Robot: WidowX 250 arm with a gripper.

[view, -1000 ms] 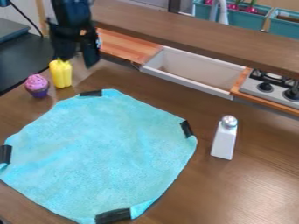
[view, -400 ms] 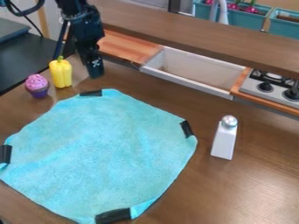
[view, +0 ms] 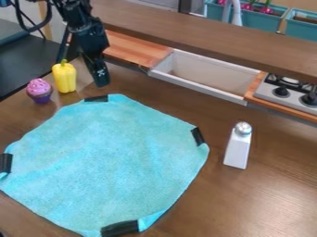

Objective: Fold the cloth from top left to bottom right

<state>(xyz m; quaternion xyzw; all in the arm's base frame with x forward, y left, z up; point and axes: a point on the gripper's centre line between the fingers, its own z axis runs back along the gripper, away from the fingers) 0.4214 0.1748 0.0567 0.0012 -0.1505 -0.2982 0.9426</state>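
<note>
Cloth, corners twd top, btm, L, R, long axis unclear

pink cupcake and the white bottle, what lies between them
In the camera view, the blue cloth lies spread between the cupcake and the bottle, a black strip on its edge facing the bottle.

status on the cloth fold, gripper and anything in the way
Gripper just above the cloth's top taped corner, cloth not gripped. Cloth spread flat, unfolded. Yellow pepper and cupcake close by, left of that corner.
</note>
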